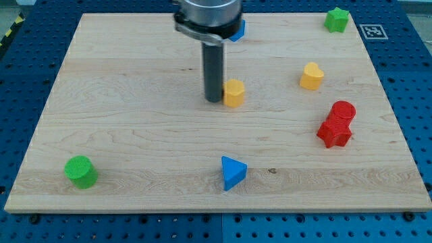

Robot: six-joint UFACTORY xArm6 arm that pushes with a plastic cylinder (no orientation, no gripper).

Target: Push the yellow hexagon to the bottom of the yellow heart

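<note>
The yellow hexagon (234, 92) sits near the middle of the wooden board. My tip (214, 100) stands right against its left side, touching or nearly touching it. The yellow heart (312, 75) lies to the view's right of the hexagon and a little higher, well apart from it.
A red cylinder (343, 110) and a red star-like block (334, 132) sit together at the right. A blue triangle (233, 173) lies low in the middle. A green cylinder (81, 171) is at bottom left. A green block (337, 19) is at top right. A blue block (237, 31) is partly hidden behind the arm.
</note>
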